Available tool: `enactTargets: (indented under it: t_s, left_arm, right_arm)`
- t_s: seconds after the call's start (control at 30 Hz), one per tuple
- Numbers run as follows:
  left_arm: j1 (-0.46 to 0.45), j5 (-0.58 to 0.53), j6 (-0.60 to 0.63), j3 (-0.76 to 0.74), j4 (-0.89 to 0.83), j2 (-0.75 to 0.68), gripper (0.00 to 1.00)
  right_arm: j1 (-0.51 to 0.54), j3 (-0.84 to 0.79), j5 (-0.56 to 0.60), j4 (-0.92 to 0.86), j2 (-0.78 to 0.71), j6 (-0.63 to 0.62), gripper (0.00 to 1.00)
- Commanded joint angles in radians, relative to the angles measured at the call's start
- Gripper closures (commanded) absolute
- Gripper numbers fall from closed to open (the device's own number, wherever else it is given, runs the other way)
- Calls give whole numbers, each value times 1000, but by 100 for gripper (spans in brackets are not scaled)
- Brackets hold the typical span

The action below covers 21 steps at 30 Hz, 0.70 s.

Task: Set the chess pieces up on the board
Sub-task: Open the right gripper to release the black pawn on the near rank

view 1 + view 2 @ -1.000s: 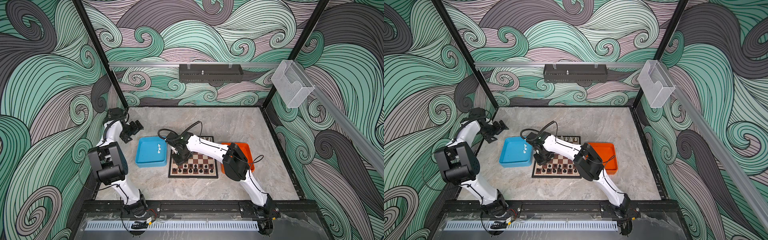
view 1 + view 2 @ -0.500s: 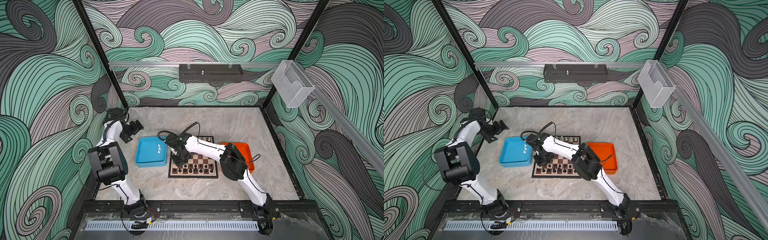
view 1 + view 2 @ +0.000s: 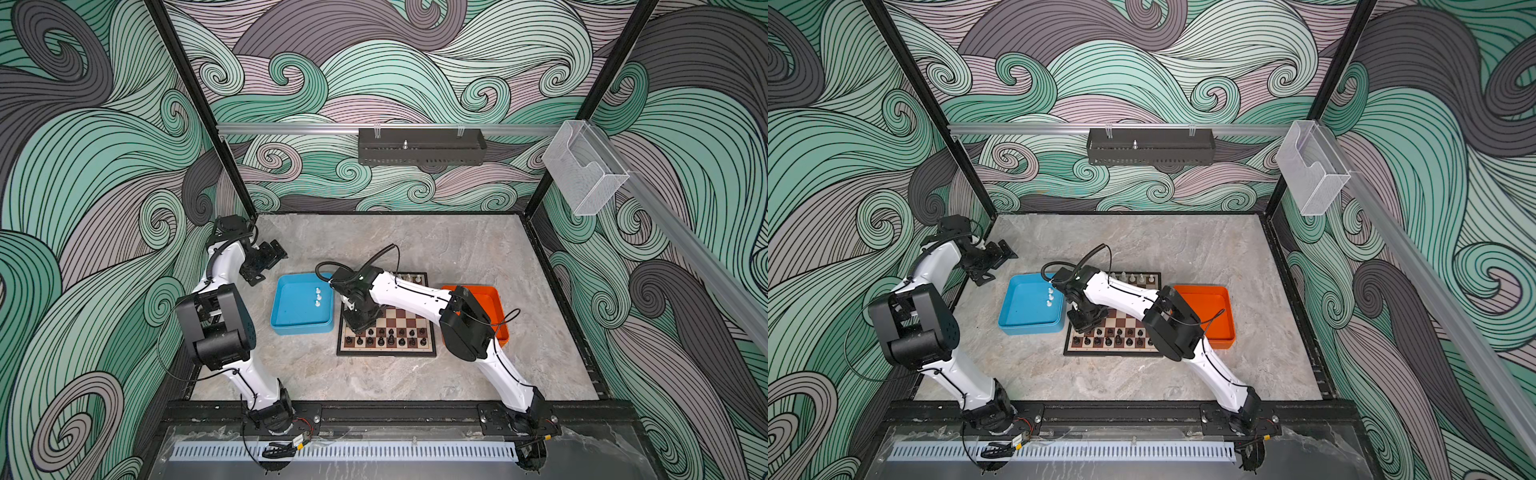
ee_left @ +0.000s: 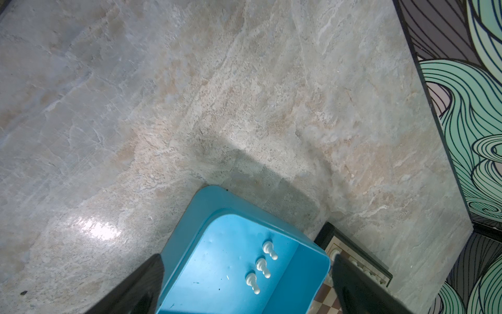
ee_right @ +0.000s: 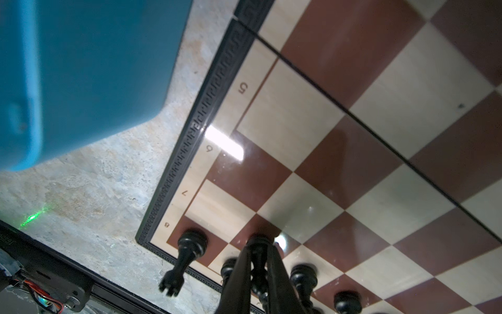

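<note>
- While the right hand [image 5: 258,255] pinches a black chessman [image 5: 260,243] by its stem over a brown square one row in from the edge of the board [image 5: 353,141], the step looks like seating that piece. I cannot tell whether its base touches the square.
- To do it well, I would lower it straight and centre the round base. The fingers should part only slightly and lift vertically, because the black rook [image 5: 190,244] in the corner and other black men [image 3: 390,336] stand just beside.
- The left hand [image 3: 268,262] is spread wide and holds nothing. It hangs above the tabletop [image 3: 374,374], beyond the blue tray [image 3: 301,330] and well apart from the board.
- Three white pawns [image 4: 260,267] wait in that tray, and white pieces [image 3: 1133,277] line the board's far edge. The orange tray [image 3: 494,299] appears empty.
- The board is glossy and mirrors the light, with brown and cream checks inside a black key-patterned frame. The chessmen are smooth plastic, slim-waisted on round bases, and likely slippery. The tabletop has a slightly glossy, stone-like look, and the trays are plain plastic with rounded corners.
</note>
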Motion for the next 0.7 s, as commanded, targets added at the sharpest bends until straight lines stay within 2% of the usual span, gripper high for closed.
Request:
enactTargets:
  t_s: [0.0, 0.3, 0.67]
  left_arm:
    - [7, 11, -11, 0, 0, -11, 1]
    - [8, 11, -11, -1, 0, -12, 1]
    - [7, 11, -9, -1, 1, -14, 2]
  right_arm:
    - [5, 15, 32, -39, 3, 2, 86]
    - [5, 15, 27, -39, 6, 3, 86]
    - [4, 22, 26, -40, 0, -1, 75]
